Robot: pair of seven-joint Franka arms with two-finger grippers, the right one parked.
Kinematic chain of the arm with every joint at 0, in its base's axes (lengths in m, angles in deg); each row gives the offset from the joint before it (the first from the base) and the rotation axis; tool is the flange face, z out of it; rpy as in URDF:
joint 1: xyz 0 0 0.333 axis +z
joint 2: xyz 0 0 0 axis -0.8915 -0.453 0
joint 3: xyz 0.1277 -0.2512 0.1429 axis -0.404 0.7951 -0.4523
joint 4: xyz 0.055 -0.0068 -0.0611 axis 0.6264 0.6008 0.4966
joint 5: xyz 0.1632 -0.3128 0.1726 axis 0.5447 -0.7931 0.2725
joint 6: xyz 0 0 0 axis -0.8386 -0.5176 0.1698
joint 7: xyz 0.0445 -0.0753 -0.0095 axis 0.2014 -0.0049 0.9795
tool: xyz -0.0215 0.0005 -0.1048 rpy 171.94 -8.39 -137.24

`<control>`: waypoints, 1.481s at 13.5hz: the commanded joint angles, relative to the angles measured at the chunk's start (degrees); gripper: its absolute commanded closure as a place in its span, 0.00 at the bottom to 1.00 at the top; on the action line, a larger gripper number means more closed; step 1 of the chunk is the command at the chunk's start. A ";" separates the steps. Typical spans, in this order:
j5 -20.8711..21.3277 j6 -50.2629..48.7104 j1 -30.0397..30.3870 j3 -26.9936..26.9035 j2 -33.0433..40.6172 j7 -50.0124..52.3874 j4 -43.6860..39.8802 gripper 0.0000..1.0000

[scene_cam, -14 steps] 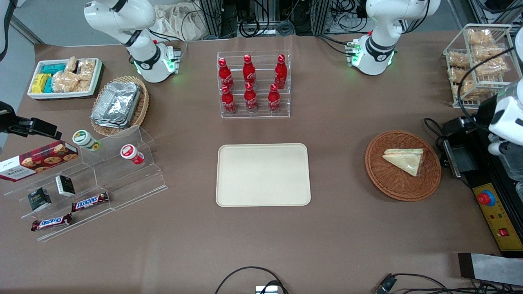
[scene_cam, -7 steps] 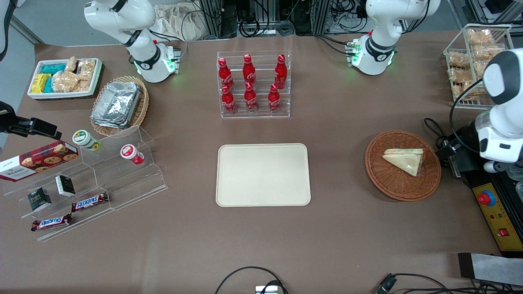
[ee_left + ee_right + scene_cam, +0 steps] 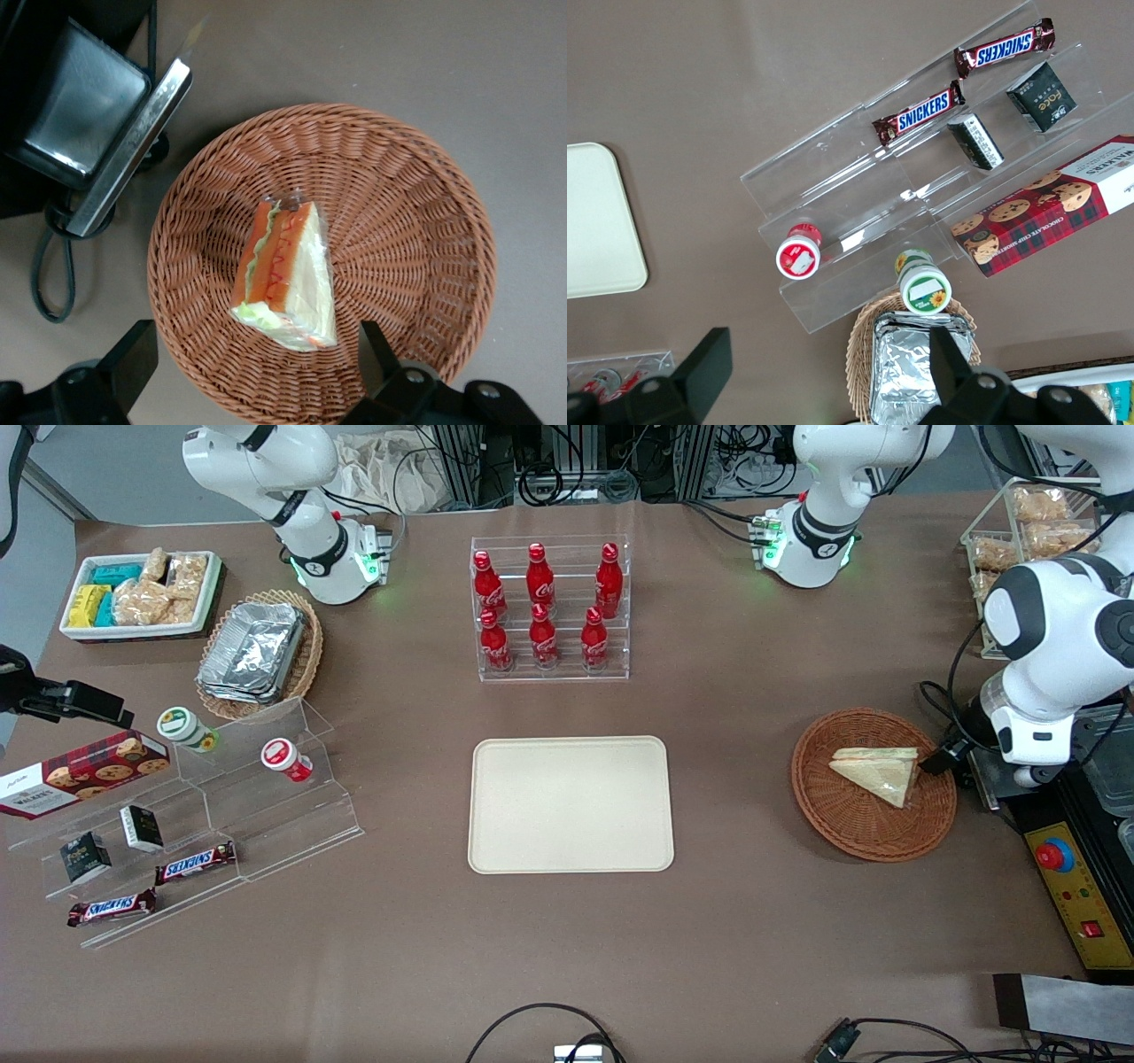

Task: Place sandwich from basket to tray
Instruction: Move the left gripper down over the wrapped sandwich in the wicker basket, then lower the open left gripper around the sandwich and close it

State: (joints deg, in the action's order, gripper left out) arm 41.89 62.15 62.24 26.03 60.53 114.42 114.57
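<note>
Hovering above the basket (image 3: 323, 266), the hand (image 3: 252, 367) is empty, its fingers (image 3: 133, 354) spread wide apart, apparently so they can straddle the target. Sandwich (image 3: 285, 273): directly beneath the hand, lying flat in the basket's middle, filling edge exposed, untouched. Tray (image 3: 570, 803): well apart from the hand, on the desk (image 3: 726, 921) toward the parked arm, bare and ready to receive the sandwich.

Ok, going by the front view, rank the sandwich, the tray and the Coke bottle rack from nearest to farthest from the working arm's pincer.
The pincer hangs open above the basket.
1. Sandwich: in the basket, right by the pincer.
2. Tray: mid-table, toward the parked arm's end.
3. Coke bottle rack: farther from the front camera than the tray.
</note>
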 commanded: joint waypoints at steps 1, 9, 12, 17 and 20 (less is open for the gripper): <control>-3.18 3.61 1.35 -0.19 0.12 1.39 2.56 0.00; -10.57 13.99 1.44 -0.28 -3.74 1.56 6.79 0.00; -11.63 15.40 1.44 -0.19 -4.89 1.56 6.88 0.00; -14.18 18.04 0.83 -0.01 -6.91 1.56 6.88 0.00; -14.36 18.83 0.65 0.08 -7.61 1.47 7.05 0.00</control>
State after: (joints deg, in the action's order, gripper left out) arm 28.51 78.96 63.36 25.98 53.26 115.34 121.01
